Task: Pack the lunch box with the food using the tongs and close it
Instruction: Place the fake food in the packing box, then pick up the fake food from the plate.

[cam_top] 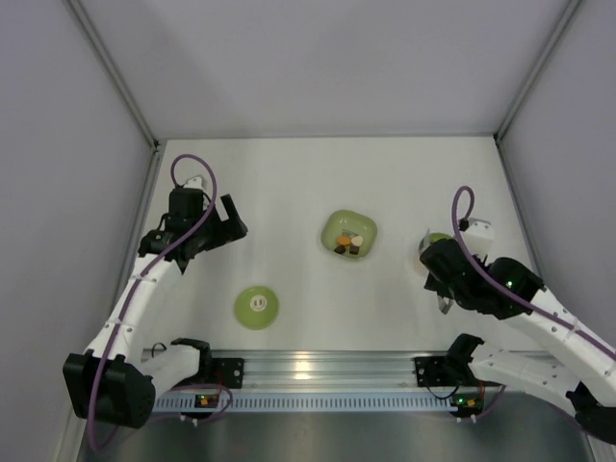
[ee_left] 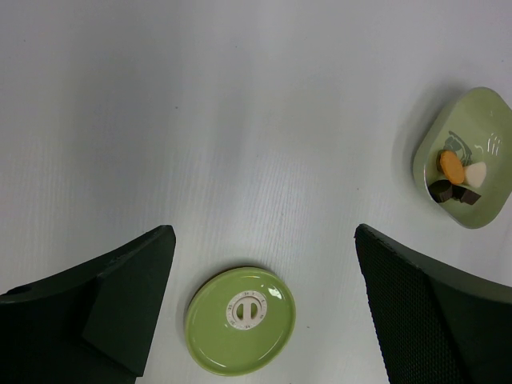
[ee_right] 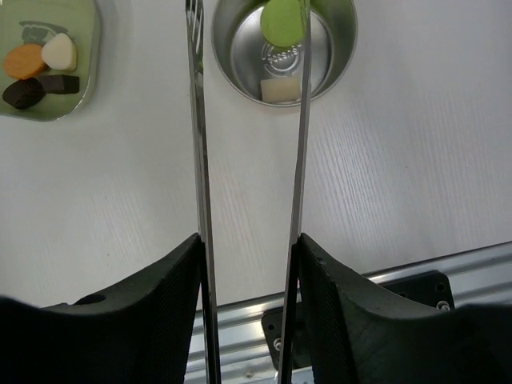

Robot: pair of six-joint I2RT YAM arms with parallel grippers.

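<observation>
Grips the tongs (ee_right: 198,160) in the right gripper (ee_right: 250,248), long axis straight ahead of the wrist, tips toward the lunch box (ee_right: 344,48) at the right of the table (cam_top: 385,318). Holds the arms parted, pinching nothing: one tip over it, one outside its rim. Shows an embossed floor mark, unreadable. Hangs the left gripper (ee_left: 264,240) wide open.

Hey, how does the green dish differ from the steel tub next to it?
The green dish is a rounded square; the steel tub is round. The dish is light green, the tub shiny metal inside. The dish holds four chunks, orange, whitish and two dark brown; the tub holds a green piece and a whitish piece. The tongs point at the tub, not the dish. Both stand open on the white table.
</observation>
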